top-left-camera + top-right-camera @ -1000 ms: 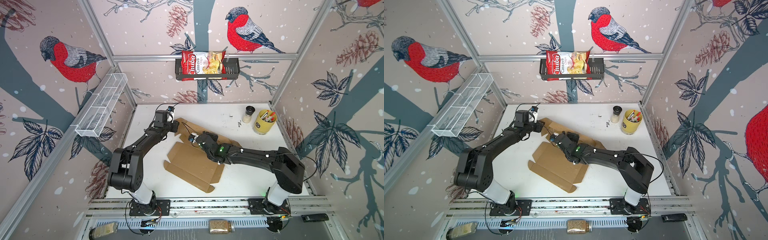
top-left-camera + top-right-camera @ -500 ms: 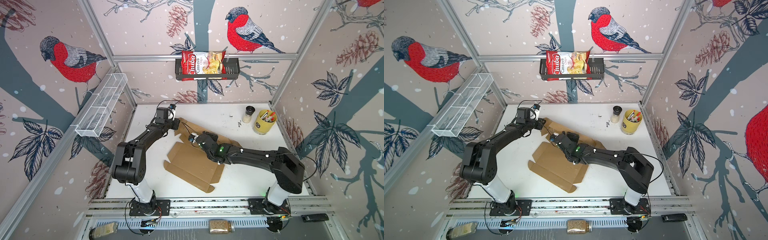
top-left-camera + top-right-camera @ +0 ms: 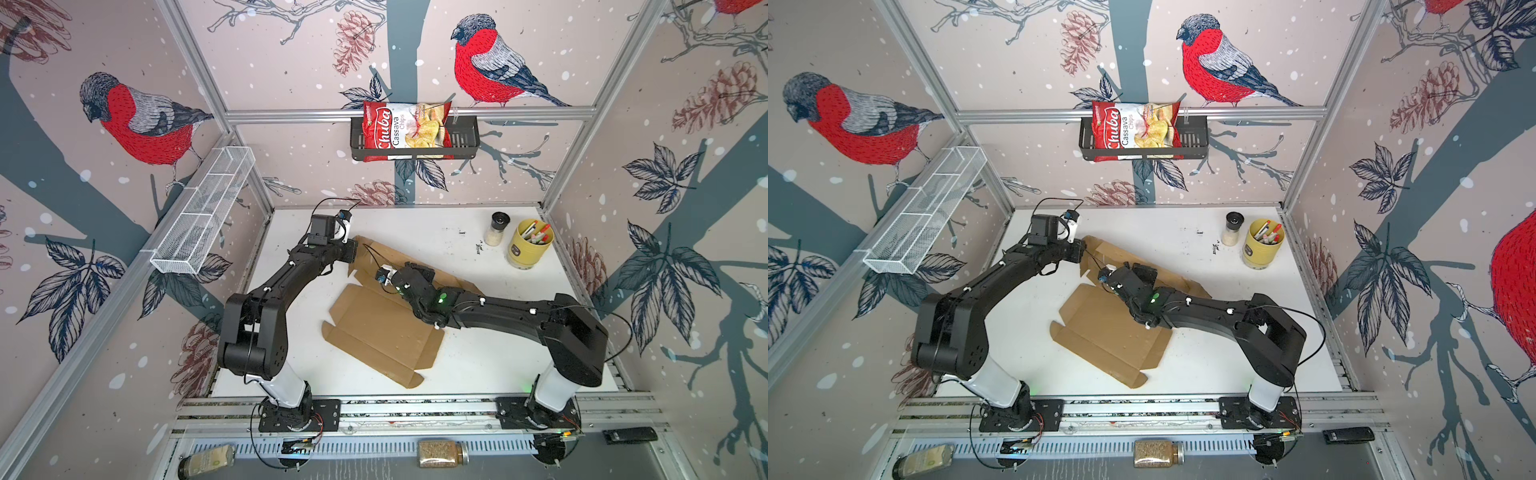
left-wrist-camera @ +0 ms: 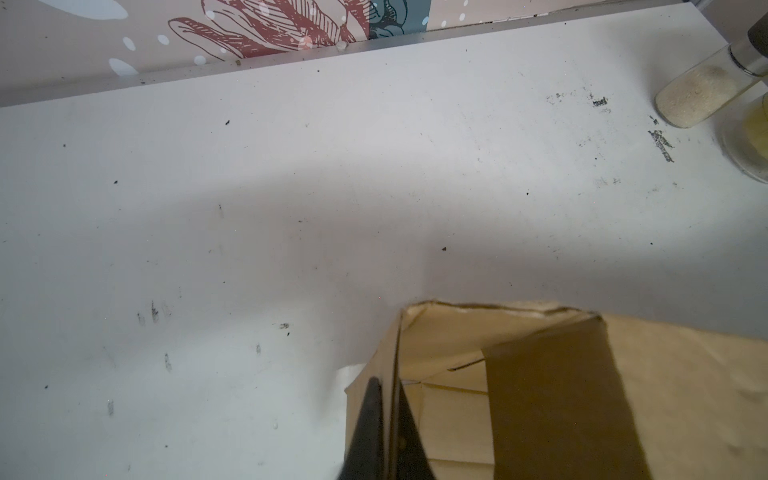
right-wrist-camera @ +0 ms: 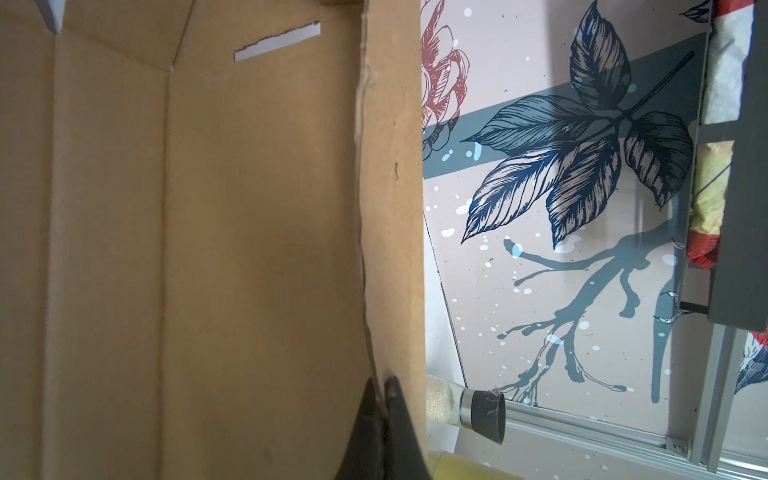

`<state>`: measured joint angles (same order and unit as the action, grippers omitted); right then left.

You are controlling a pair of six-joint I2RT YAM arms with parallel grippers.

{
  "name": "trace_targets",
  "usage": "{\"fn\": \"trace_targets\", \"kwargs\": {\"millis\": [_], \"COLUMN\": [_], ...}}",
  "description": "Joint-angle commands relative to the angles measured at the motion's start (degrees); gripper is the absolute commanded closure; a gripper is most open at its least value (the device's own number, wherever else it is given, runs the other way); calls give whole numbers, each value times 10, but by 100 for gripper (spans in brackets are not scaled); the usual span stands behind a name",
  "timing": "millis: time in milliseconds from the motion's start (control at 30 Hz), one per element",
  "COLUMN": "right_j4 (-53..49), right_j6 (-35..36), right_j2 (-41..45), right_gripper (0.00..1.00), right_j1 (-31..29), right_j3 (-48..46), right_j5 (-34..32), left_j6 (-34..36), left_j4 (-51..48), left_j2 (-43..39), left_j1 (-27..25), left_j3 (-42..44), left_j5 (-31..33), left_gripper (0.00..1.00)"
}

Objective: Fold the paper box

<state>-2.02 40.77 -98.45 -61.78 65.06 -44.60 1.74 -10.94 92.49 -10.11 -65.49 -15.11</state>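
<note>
The paper box (image 3: 382,328) (image 3: 1113,332) is a brown cardboard sheet lying diagonally mid-table, its near half flat and its far half raised into walls and flaps. At the far left corner my left gripper (image 3: 353,254) (image 3: 1082,253) is shut on a thin upright flap edge; the left wrist view has the dark jaws (image 4: 388,399) pinching that cardboard (image 4: 540,395). My right gripper (image 3: 420,269) sits over the raised far part. In the right wrist view it (image 5: 380,388) is shut on the edge of a standing wall of the box (image 5: 249,249).
A spice jar (image 3: 496,228) and a yellow cup of pens (image 3: 528,245) stand at the back right. A chips bag (image 3: 407,131) sits in a black basket on the back wall. A white wire basket (image 3: 203,212) hangs on the left wall.
My left gripper has closed on the flap edge at the box's far left corner. The right gripper has kept its grip and place.
</note>
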Motion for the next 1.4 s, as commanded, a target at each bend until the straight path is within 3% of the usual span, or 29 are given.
{"fn": "trace_targets", "kwargs": {"millis": [0, 233, 467, 767, 1167, 1367], "right_j4": [-61, -64, -65, -69, -70, -68], "right_j6": [-3, -2, -3, -5, 6, 36], "right_j2": [-7, -9, -11, -13, 1, -11], "right_gripper": [100, 100, 100, 100, 100, 100], "right_j1": [1, 1, 0, -2, -12, -31], "right_j3": [-3, 3, 7, 8, 2, 11], "right_j5": [46, 39, 36, 26, 34, -10], "left_j6": [-15, -49, -82, -101, -150, -165], "left_j4": [19, 11, 21, 16, 98, 108], "left_j2": [-19, -60, -102, -120, -165, -168], "left_j1": [-3, -5, -12, -14, -42, -47], "left_j3": [13, 51, 80, 138, 241, 257], "left_j5": [0, -4, -49, -34, -32, -28], "left_gripper": [98, 98, 98, 98, 97, 95]}}
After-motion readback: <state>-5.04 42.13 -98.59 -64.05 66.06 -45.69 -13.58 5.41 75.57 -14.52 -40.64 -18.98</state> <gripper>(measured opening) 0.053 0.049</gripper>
